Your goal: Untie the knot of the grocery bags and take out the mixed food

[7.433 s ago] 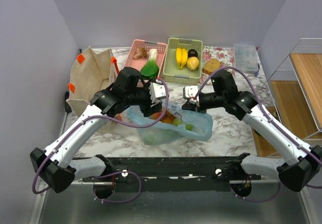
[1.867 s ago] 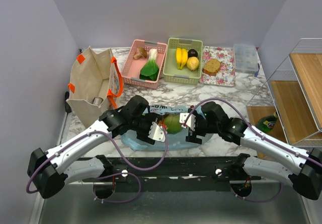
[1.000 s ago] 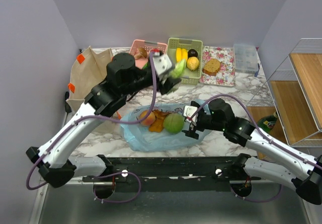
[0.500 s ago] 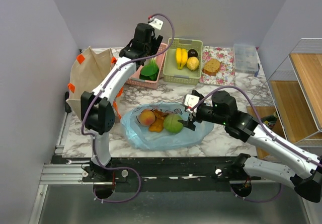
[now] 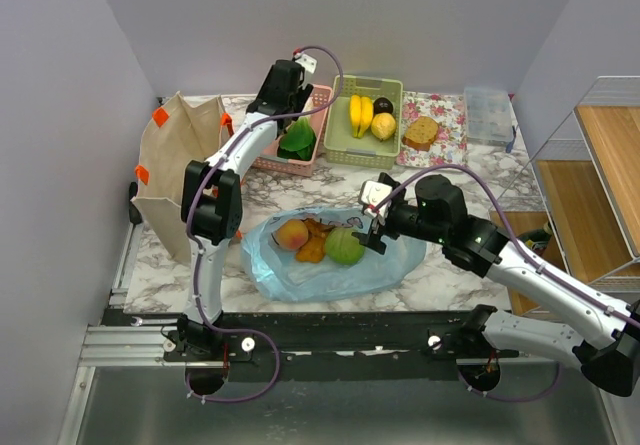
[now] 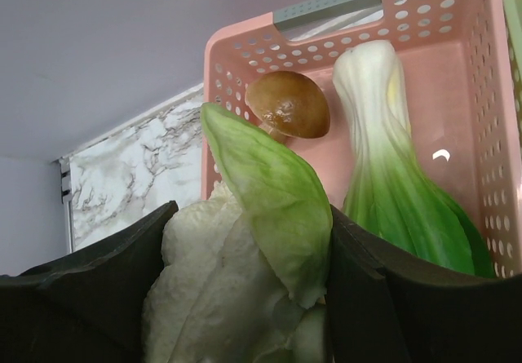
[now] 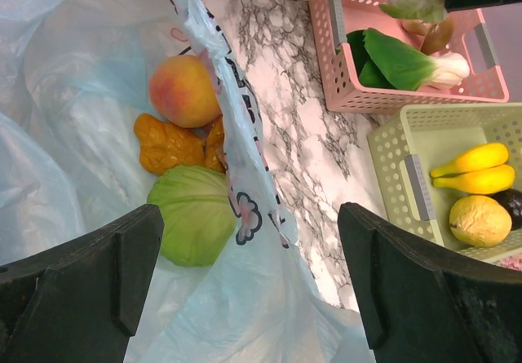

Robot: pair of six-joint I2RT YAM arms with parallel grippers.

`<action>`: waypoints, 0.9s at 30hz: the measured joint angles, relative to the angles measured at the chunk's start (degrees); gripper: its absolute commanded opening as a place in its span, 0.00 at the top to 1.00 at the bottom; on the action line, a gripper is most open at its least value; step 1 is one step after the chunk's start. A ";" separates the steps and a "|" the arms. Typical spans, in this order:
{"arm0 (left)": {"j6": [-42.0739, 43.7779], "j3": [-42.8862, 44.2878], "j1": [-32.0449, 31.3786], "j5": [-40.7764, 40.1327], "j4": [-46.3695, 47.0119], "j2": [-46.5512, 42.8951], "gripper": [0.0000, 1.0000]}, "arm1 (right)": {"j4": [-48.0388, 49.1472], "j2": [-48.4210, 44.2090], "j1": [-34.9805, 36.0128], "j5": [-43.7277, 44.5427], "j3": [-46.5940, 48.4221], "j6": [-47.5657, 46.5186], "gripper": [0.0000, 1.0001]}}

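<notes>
Left wrist view: my left claw (image 6: 249,216) is closed on a cauliflower, a pale white toy with one green leaf standing up; both dark fingers (image 6: 98,281) press its sides at the bottom of the frame. Beyond it, in the upper right, lies the pink basket (image 6: 236,45), holding a brown mushroom (image 6: 287,104) and a bok choy (image 6: 383,151). The cauliflower hangs above the basket's near end.

Right wrist view: my right claw (image 7: 249,216) stands wide open and grips nothing, with one finger in each lower corner. Between and beyond them spreads the light blue plastic bag (image 7: 73,45), its mouth open and its printed edge running diagonally through the centre. Inside, left of centre, sit a peach (image 7: 184,90), knobbly orange pieces (image 7: 170,144) touching it, and a round green cabbage (image 7: 194,214) just below them. To the right is the marble tabletop (image 7: 285,110), then a green basket (image 7: 400,175) with bananas (image 7: 477,170).

Overhead view: the bag lies at lower centre, well apart from both baskets at the top.
</notes>
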 measured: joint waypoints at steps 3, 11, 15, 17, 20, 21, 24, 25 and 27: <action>1.18 0.13 0.04 -0.04 1.03 1.79 0.71 | -0.31 0.09 0.00 0.74 0.26 0.00 0.03; 3.15 3.10 0.72 -0.85 0.70 4.96 0.11 | -1.42 0.37 0.00 1.27 0.42 -0.07 0.03; 1.75 3.08 0.98 1.44 -1.11 3.39 0.02 | -2.08 0.90 0.00 1.25 0.42 -0.63 0.03; 0.63 3.08 1.07 3.19 -3.43 1.38 0.02 | -2.84 1.75 0.00 1.11 0.42 -0.68 0.04; -1.07 3.08 1.07 5.03 -6.14 -3.06 0.02 | -4.13 3.30 0.00 0.24 0.42 -0.68 0.06; -1.70 3.08 1.07 5.51 -7.04 -4.98 0.01 | -4.70 3.87 0.00 -0.31 0.44 -0.70 0.06; -4.20 2.01 1.07 9.27 -9.70 -12.46 0.02 | -6.49 5.51 0.00 -2.54 1.05 -1.14 0.07; -4.81 0.79 1.07 11.52 -10.36 -16.04 0.02 | -7.34 6.01 0.00 -3.30 1.49 -1.31 0.07; -5.88 -2.21 1.07 16.13 -11.52 -23.12 0.02 | -8.41 6.82 0.00 -4.92 2.38 -1.75 0.08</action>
